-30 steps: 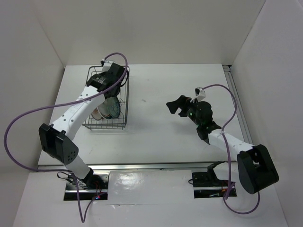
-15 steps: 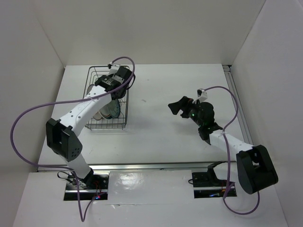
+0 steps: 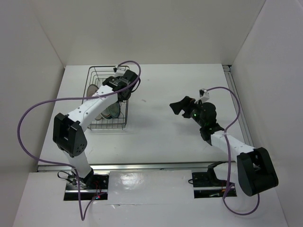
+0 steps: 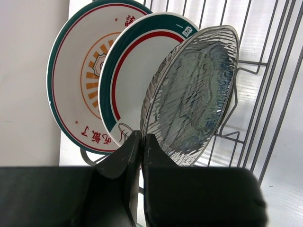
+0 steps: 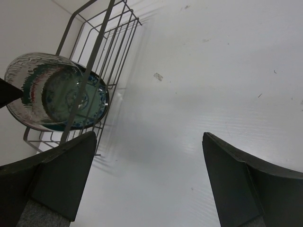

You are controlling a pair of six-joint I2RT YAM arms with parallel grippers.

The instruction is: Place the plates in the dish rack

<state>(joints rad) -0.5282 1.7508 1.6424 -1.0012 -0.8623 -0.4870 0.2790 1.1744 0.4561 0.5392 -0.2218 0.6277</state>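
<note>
The left gripper (image 4: 141,142), fingers closed, holds the edge of the translucent plate (image 4: 194,94). Toward its 11 o'clock stand the green-rimmed plate (image 4: 128,80) and the orange-patterned plate (image 4: 75,80), all three upright in the dish rack (image 4: 265,99). The right gripper (image 5: 147,179) is spread wide at 3 o'clock, over the table (image 3: 161,132).
</note>
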